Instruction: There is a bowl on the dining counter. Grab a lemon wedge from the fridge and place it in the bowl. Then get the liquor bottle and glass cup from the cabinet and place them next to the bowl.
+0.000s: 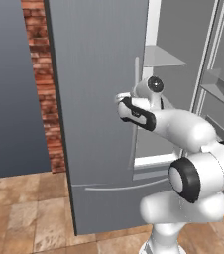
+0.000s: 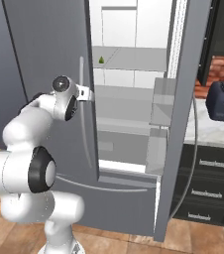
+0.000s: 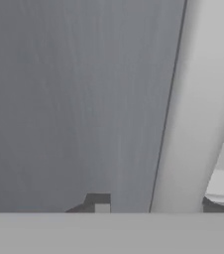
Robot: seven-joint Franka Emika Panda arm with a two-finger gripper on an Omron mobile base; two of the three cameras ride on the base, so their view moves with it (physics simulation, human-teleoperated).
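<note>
gripper [image 3: 151, 211] straddles the upright fridge door handle [image 3: 193, 114], fingers half spread, contact unclear; lemon wedge [image 2: 101, 60] lies beyond, on the upper shelf.

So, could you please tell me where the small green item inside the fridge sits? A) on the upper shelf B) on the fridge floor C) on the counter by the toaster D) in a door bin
A: the lemon wedge rests on the upper shelf of the open fridge.
</note>
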